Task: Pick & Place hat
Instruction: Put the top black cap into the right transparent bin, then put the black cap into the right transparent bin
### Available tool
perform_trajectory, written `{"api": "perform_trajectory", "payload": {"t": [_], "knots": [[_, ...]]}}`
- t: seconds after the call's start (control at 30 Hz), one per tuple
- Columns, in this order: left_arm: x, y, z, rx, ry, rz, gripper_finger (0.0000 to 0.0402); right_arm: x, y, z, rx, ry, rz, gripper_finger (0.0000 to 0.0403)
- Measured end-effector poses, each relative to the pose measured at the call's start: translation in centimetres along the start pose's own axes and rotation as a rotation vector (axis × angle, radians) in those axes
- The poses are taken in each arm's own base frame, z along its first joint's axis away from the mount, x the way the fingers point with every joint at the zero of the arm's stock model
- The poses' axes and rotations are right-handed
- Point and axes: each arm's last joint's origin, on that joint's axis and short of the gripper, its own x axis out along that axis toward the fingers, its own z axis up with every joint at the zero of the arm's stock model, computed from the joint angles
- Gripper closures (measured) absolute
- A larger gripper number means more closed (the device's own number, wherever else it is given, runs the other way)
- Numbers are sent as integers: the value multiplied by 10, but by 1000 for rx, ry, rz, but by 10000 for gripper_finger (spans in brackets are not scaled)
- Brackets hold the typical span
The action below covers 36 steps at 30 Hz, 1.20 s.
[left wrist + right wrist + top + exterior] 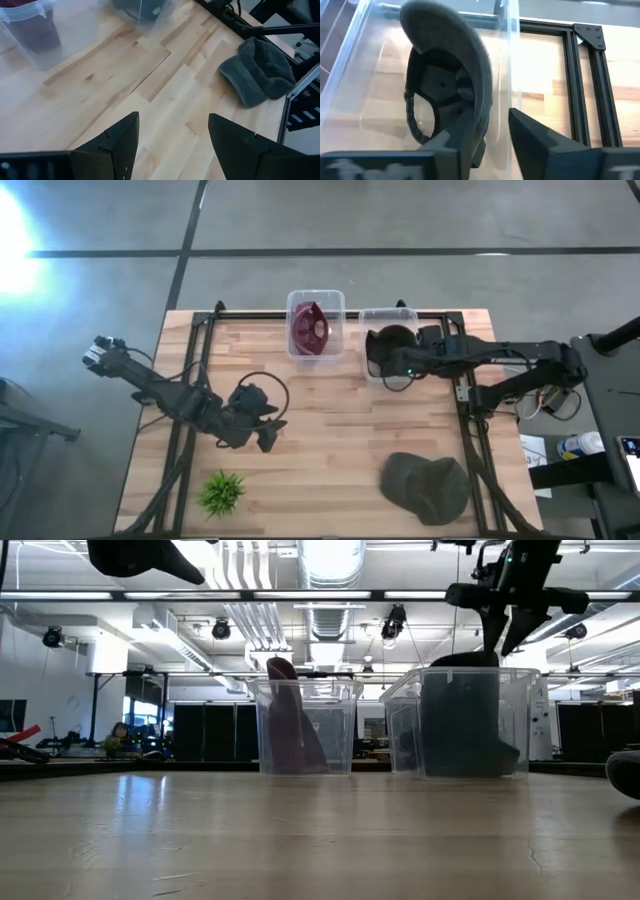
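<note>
A dark hat (455,60) stands on edge inside the right clear bin (385,315) at the table's far side, leaning on the bin wall (465,720). My right gripper (485,125) hovers open over that bin (508,640), its fingers on either side of the hat's upper edge. A grey-green hat (425,485) lies flat on the table near the right front corner (260,72). My left gripper (173,117) hangs open above the table's left middle (268,430), touching nothing. My right gripper comes from above, pointing down into the bin, with the dark hat's upper edge (477,100) between its open fingers. Whether either finger touches the hat I cannot tell. The hat's lower part rests on the bin floor.
A second clear bin (292,300) to the left of the first holds a maroon hat (310,328). A small green plant (222,492) sits at the near left. Black frame rails (470,410) run along the table's sides. Bare wood lies between the arms.
</note>
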Motion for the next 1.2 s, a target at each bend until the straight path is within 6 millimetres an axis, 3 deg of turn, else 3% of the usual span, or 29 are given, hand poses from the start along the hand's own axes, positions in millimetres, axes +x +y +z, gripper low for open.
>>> {"api": "perform_trajectory", "payload": {"t": [0.13,0.23,0.3,0.37,0.53,0.77,0.93,1.1,1.2], "knots": [[0,0,0,0,-3,2,171,-15,-4,3,-32,-8,100,241],[0,0,0,1,-4,2,171,-34,6,4,-154,-23,320,229],[0,0,0,6,-4,3,171,-45,18,3,-264,69,559,230],[0,0,0,16,-6,4,171,-51,26,-1,-299,166,693,235],[0,0,0,21,-12,7,171,-60,17,-29,-297,327,628,237],[8,-3,-4,-20,-40,-56,171,-69,14,-97,-310,714,488,234],[50,-16,-16,-56,-19,-385,171,-76,14,-146,-295,799,342,234],[110,-13,-27,-98,-33,-422,171,-91,6,-184,-271,852,283,234],[150,-11,-33,-142,47,-444,171,-96,-2,-199,-264,864,242,234]]}}
